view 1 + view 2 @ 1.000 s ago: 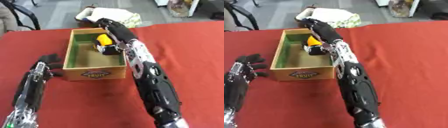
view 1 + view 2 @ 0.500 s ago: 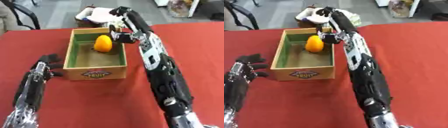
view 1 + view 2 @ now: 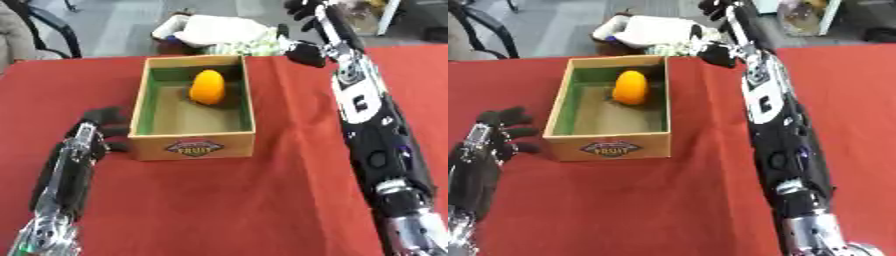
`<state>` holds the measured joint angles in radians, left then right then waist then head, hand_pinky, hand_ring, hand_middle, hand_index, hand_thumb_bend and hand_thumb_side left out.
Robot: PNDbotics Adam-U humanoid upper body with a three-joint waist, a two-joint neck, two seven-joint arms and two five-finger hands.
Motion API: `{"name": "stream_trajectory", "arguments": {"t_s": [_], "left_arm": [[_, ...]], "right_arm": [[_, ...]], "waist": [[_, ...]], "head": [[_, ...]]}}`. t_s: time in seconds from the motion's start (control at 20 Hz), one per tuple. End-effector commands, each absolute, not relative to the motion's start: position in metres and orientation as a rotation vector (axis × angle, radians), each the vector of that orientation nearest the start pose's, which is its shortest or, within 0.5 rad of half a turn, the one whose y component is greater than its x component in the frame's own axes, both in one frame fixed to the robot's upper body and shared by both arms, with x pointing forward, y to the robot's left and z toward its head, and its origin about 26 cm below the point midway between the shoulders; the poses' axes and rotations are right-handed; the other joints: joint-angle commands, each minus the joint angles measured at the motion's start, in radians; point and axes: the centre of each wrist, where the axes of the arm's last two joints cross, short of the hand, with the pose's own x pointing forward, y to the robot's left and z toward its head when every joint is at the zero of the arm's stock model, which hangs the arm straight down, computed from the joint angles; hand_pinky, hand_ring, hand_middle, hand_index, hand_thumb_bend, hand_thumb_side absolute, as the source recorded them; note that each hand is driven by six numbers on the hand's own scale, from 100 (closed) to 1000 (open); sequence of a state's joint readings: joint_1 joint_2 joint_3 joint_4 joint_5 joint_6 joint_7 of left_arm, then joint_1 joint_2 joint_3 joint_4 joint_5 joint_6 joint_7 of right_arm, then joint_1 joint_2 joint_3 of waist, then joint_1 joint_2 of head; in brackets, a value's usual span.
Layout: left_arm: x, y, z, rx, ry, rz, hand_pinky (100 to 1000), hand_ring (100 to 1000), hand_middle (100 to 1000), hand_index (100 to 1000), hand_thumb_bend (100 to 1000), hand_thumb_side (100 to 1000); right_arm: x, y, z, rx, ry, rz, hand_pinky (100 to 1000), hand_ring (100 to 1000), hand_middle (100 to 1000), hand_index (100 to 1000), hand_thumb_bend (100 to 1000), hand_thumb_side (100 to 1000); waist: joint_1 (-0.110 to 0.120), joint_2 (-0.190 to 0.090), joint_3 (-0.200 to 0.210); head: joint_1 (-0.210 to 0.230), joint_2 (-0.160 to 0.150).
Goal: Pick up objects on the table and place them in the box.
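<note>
Orange fruit (image 3: pixel 208 87) lies in the wooden box (image 3: pixel 192 149), toward its far end. We hold our right hand (image 3: pixel 715 7) beyond the table's far edge, well apart, fingers loosely spread, empty. Left hand (image 3: pixel 502 131) hovers open beside the box.

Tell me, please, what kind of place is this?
Probably an indoor room used for robot practice, not a kitchen or shop. A table with a red cloth holds a wooden box with an orange fruit in it, and beyond lie a grey floor and a chair.
</note>
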<state>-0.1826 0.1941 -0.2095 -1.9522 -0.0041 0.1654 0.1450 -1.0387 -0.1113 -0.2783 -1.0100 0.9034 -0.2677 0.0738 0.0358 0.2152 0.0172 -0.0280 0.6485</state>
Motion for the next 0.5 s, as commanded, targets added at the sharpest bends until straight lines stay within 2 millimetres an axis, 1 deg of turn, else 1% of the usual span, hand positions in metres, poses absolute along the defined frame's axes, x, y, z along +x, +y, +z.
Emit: {"name": "stream_trajectory", "arguments": {"t_s": [0.05,0.3,0.5], "left_arm": [[0.286,0.204,0.139,0.050,-1.964,-0.250,620,725,701,822,100,946],[0.286,0.205,0.140,0.055,-1.965,-0.252,620,725,701,822,100,943],[0.286,0.205,0.140,0.058,-1.966,-0.253,620,725,701,822,100,938]], "right_arm": [[0.487,-0.230,0.243,-0.804,-2.078,0.755,633,744,690,804,100,245],[0.485,-0.254,0.238,-0.838,-2.045,0.683,627,740,684,802,100,286],[0.483,-0.268,0.235,-0.841,-2.028,0.623,622,737,678,799,100,321]], "waist": [[-0.002,-0.021,-0.003],[-0.003,-0.022,-0.007],[-0.004,-0.025,-0.010]], "head": [[0.005,-0.003],[0.010,-0.003],[0.011,-0.006]]}}
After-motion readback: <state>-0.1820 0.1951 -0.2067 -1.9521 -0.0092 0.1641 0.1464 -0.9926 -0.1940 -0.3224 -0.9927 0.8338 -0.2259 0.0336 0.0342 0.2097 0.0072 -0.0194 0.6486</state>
